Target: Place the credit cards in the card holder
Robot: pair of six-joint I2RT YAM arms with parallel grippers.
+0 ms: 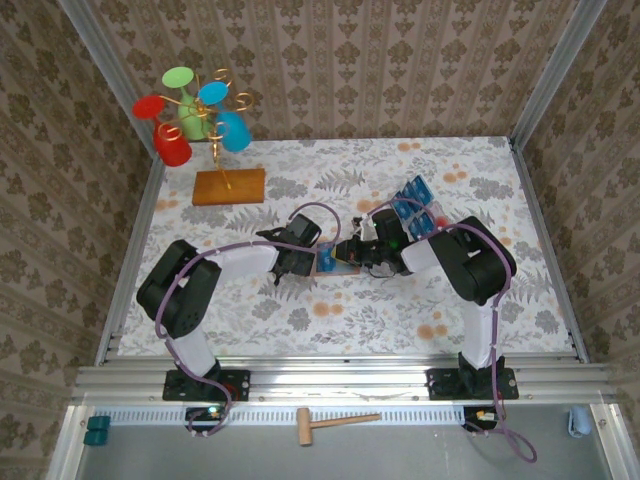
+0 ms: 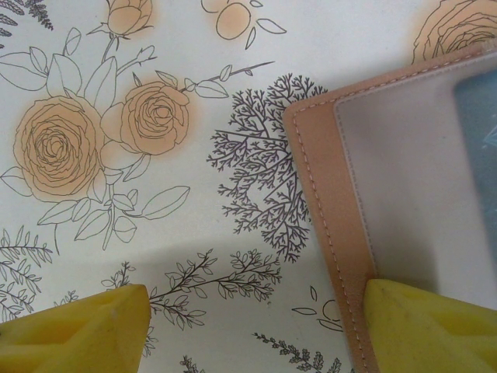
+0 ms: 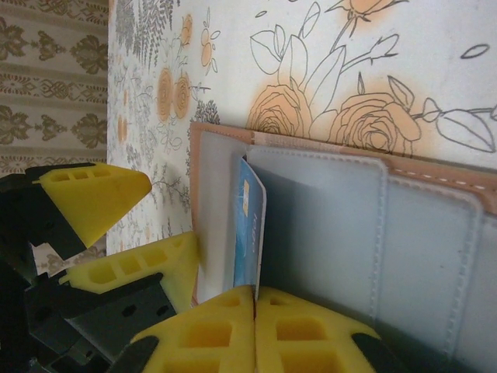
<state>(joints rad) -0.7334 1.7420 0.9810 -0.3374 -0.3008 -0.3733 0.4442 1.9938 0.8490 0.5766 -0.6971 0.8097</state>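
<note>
Open card holder lies mid-way across the bench, grey-blue lining up, between the two arms. The left hand is spread wide, one pad over the holder's tan border. The right hand is pressed together, seemingly nipping the near edge of a blue credit card standing edgewise in a pocket; the card's pale print is too blurred to read.

No legible text, label, brand or number. Light markings on the blue credit card are too blurred to read.
</note>
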